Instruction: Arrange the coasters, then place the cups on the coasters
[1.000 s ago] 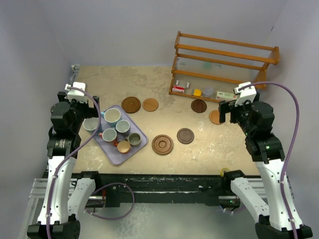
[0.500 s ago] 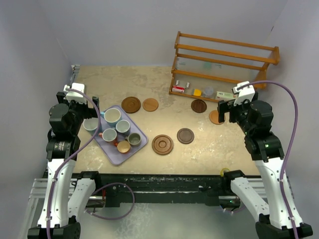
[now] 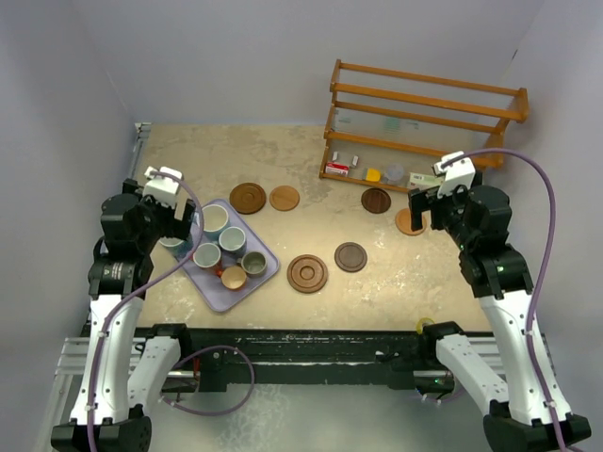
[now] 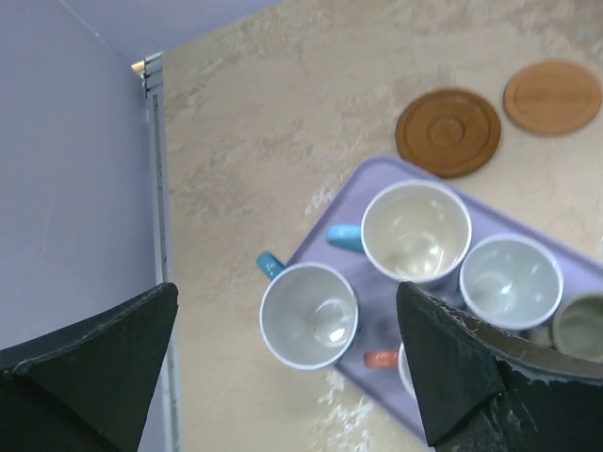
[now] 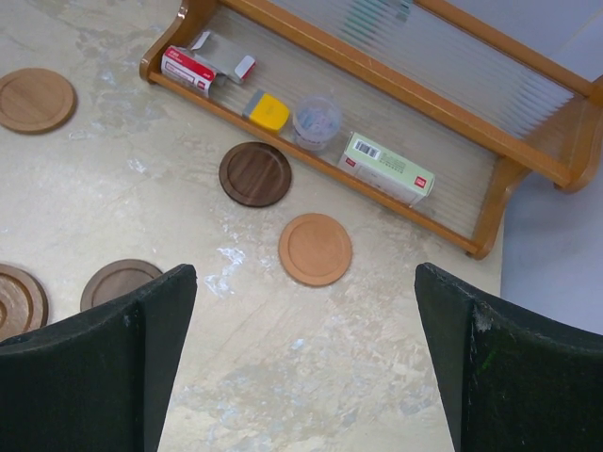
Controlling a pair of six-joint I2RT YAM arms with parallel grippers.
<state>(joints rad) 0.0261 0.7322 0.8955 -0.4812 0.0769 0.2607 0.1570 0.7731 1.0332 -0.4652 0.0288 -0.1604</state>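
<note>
Cups now lie under wide left pincer, swung over tray; right pincer likewise wide, empty; coasters beside tray unarranged.

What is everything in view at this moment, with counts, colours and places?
coasters: six, light to dark brown wood, loose on the table between tray and rack
cups: six, pale blue, white, grey-green, copper; five on the tray, one at its left edge
tray: one, lavender, left side of the table
rack: one, orange-brown wood, far right
small items: several, red-white, yellow, clear, green-white, on the rack's bottom shelf
table: one, mottled beige
left gripper: one, black, open, empty, above the cup at the tray's edge
right gripper: one, black, open, empty, above a light coaster near the rack
</note>
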